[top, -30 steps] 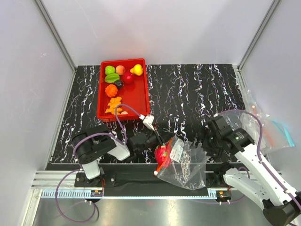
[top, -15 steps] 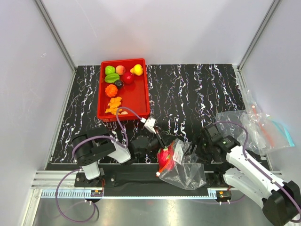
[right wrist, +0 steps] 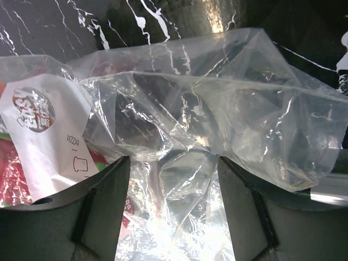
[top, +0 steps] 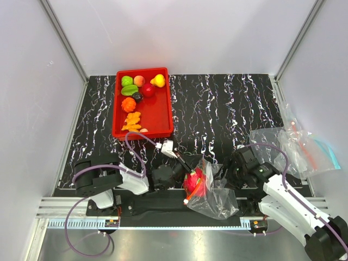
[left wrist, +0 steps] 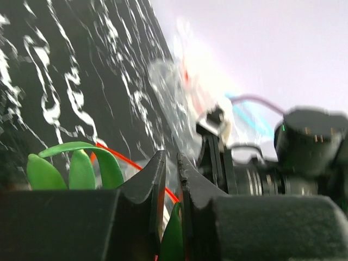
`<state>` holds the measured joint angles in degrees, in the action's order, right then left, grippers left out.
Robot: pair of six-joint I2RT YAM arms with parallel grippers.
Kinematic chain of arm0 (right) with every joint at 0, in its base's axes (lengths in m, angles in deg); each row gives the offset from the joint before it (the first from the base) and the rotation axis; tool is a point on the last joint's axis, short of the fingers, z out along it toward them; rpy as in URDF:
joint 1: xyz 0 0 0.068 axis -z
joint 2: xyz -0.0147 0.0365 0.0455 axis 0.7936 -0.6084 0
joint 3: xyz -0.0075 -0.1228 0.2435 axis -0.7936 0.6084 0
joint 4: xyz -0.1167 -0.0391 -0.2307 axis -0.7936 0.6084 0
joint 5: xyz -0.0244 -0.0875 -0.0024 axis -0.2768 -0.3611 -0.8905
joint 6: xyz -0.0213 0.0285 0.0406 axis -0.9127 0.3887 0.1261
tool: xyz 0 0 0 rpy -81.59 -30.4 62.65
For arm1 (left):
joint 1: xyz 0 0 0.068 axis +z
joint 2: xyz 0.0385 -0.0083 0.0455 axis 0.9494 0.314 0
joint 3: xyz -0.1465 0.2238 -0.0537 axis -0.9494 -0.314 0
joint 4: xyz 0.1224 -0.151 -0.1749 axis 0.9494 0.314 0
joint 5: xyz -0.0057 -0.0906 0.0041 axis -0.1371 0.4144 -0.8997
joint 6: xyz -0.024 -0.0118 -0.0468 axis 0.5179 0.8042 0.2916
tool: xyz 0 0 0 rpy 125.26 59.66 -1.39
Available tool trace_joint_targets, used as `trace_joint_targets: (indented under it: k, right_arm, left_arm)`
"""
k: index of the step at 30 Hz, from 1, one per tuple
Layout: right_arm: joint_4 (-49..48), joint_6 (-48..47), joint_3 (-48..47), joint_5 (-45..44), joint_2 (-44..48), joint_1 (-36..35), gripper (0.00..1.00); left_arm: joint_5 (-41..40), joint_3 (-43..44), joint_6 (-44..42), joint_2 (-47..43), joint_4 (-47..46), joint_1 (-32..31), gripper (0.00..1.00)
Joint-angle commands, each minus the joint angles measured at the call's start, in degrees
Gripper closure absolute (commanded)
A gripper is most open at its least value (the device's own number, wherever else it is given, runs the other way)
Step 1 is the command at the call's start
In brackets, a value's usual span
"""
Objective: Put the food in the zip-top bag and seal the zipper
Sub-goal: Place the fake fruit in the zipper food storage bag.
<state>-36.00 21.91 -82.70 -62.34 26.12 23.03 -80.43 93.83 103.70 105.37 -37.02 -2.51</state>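
The clear zip-top bag [top: 217, 191] lies crumpled at the near table edge, its white label [right wrist: 41, 130] facing the right wrist. A magenta food piece [top: 194, 182] with green leaves [left wrist: 76, 166] sits at the bag's mouth. My left gripper [top: 188, 171] [left wrist: 171, 157] is shut there, with a green leaf in the narrow gap and the orange-red zipper [left wrist: 125, 160] running into it. My right gripper [top: 232, 169] [right wrist: 174, 163] is open, its fingers standing either side of a fold of the bag [right wrist: 217, 98]. More food [top: 129, 104] lies in the red tray.
The shallow red tray [top: 159, 113] stands at the back left with several toy fruits and vegetables. A second clear bag with a blue tint [top: 299, 144] lies at the right edge. White walls enclose the black marbled table [top: 228, 109].
My right gripper has come down and left onto the bag, and its jaws have narrowed. The left arm has shifted a little, carrying the magenta piece slightly right.
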Motion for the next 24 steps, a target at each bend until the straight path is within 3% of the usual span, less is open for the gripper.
trace_joint_targets:
  k: [1, 5, 10, 16, 18, 19, 22, 24]
  right_arm:
    - [-0.47, 0.72, -0.50, -1.11, 0.28, 0.23, 0.28]
    - [0.59, -0.69, -1.21, -1.47, -0.86, 0.23, 0.30]
    - [-1.78, -0.60, -1.56, 0.03, -0.78, 0.23, 0.34]
    - [-2.48, -0.86, -2.35, 1.08, -2.10, 0.23, 0.34]
    - [-1.96, -0.95, -2.79, 0.73, -2.18, 0.14, 0.34]
    - [-1.26, -1.21, -3.14, 0.47, -1.75, 0.23, 0.34]
    - [-0.46, -1.13, -3.05, 0.03, -0.70, 0.23, 0.34]
    - [-0.38, -1.04, -2.70, -0.06, -0.34, 0.23, 0.34]
  left_arm:
    - [-9.23, 2.71, -0.21, -0.23, -5.20, -1.19, 1.00]
    - [-13.89, 2.19, -1.62, 2.06, -6.70, -3.39, 1.00]
    - [-10.12, 1.57, 0.93, 6.19, -8.72, -4.00, 1.00]
    - [-11.96, 3.41, -3.18, 7.17, -9.25, -7.78, 0.99]
    - [-12.92, 3.41, -5.73, 6.12, -9.17, -8.31, 0.89]
    - [-13.19, 3.41, -7.57, 4.46, -7.77, -8.49, 0.71]
    - [-13.72, 3.50, -10.74, 0.59, -2.08, -8.49, 0.49]
    - [-13.89, 3.15, -10.14, -1.35, 1.10, -8.49, 0.43]
